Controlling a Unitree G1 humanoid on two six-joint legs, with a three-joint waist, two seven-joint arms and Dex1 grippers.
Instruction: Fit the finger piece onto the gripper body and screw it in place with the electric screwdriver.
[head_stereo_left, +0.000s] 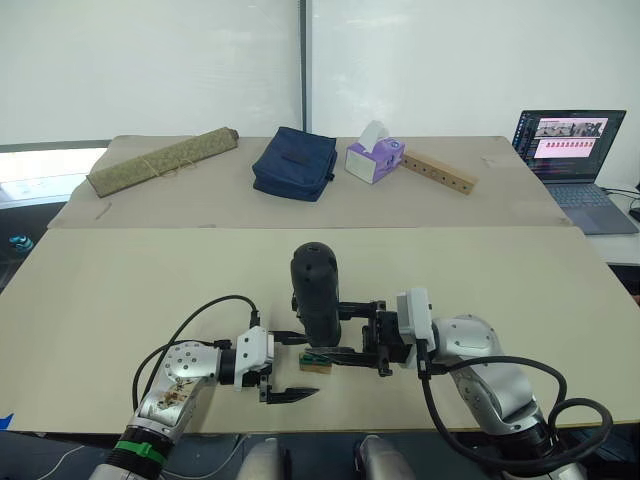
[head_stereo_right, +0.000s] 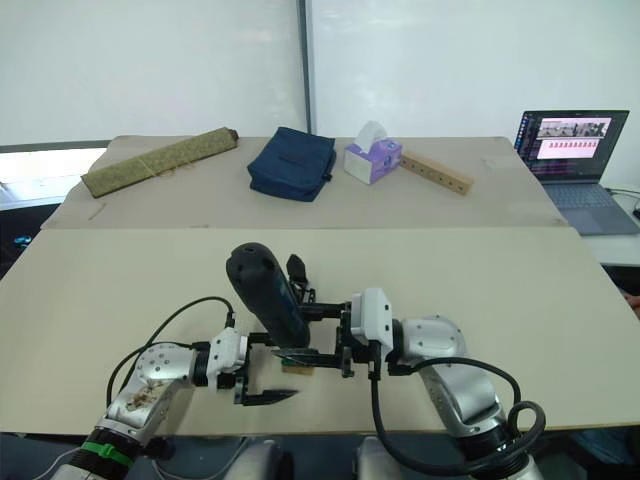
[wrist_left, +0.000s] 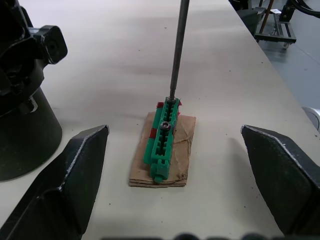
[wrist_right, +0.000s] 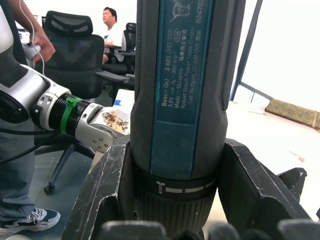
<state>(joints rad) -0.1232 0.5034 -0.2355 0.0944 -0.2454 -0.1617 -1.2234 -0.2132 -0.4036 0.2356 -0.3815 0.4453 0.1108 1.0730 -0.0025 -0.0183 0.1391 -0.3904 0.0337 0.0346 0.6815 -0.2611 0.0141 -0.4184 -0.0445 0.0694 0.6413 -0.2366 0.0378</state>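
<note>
The electric screwdriver (head_stereo_left: 315, 288) is held upright over the table, with my right gripper (head_stereo_left: 326, 328) shut around its lower body (wrist_right: 182, 90). Its thin bit (wrist_left: 177, 50) comes down onto the far end of a small green block on tan card (wrist_left: 162, 145). My left gripper (wrist_left: 175, 129) is open, one finger on each side of that block and not touching it. The gripper body (head_stereo_right: 297, 272), black with a round base (wrist_left: 20, 125), stands just behind the screwdriver. The finger piece is on the gripper body.
Along the far table lie a rolled mat (head_stereo_left: 160, 160), a navy bag (head_stereo_left: 295, 162), a tissue box (head_stereo_left: 374, 158) and a wooden bar with holes (head_stereo_left: 440, 172). An open laptop (head_stereo_left: 570, 150) sits at the right. People and office chairs (wrist_right: 70, 55) are beyond my left arm.
</note>
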